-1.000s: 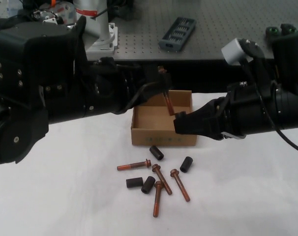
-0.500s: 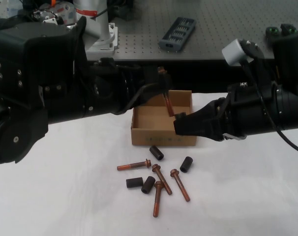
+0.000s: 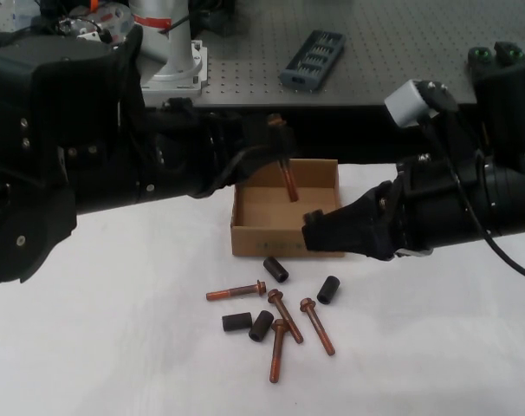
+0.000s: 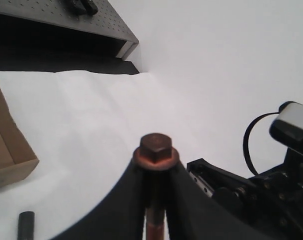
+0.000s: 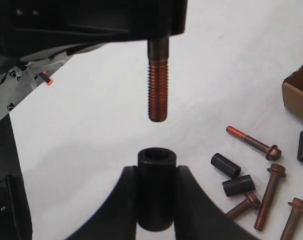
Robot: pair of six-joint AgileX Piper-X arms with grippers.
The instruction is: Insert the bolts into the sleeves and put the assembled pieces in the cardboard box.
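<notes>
High cam at rear looks fwd/down over bench (image 3: 89, 347); wrist cams close-up, both see held bolt (image 5: 158, 85).

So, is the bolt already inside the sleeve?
Not yet. The bolt hangs above the sleeve, with a clear gap between them.

Black arms (image 3: 89, 165), grey camera (image 3: 413, 100), black right gripper (image 5: 156, 175)

Bright, even light; the white cloth (image 3: 106, 347) glares, with faint soft shadows beneath the bolts (image 3: 277, 350)
</notes>
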